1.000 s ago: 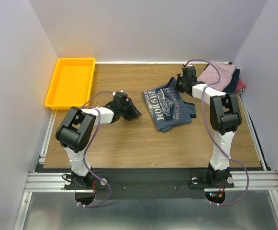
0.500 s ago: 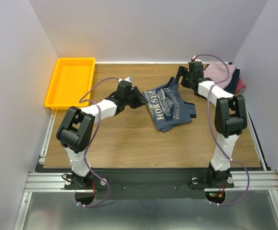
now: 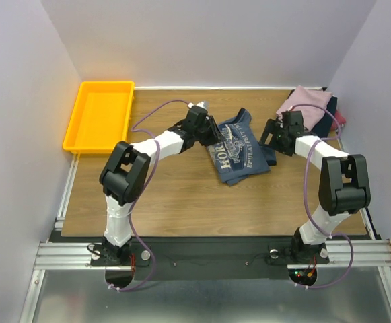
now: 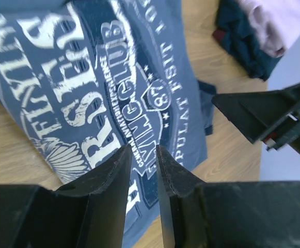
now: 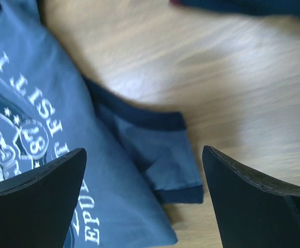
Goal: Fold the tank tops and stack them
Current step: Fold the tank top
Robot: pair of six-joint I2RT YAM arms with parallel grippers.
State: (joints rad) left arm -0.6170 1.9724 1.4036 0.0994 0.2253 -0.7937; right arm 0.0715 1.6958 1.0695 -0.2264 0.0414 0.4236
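Observation:
A slate-blue tank top (image 3: 239, 151) with pale lettering lies face up mid-table, partly rumpled at its far edge. My left gripper (image 3: 212, 131) hovers over its left edge. In the left wrist view its jaws (image 4: 143, 150) stand a narrow gap apart above the print (image 4: 88, 77), with nothing between them. My right gripper (image 3: 270, 134) is at the top's right side, wide open (image 5: 144, 155) over a dark-trimmed strap (image 5: 160, 150), holding nothing. A mauve-pink tank top (image 3: 309, 104) lies on navy (image 3: 326, 121) and maroon (image 3: 341, 118) ones at the back right.
A yellow plastic tray (image 3: 101, 114) sits at the back left corner. Walls close in the table on the left, back and right. Bare wood (image 3: 182, 195) stretches in front of the blue top.
My right gripper has opened, let go of the blue top's far corner and moved near and right to its strap. My left gripper has reached right and farther, to the top's left edge.

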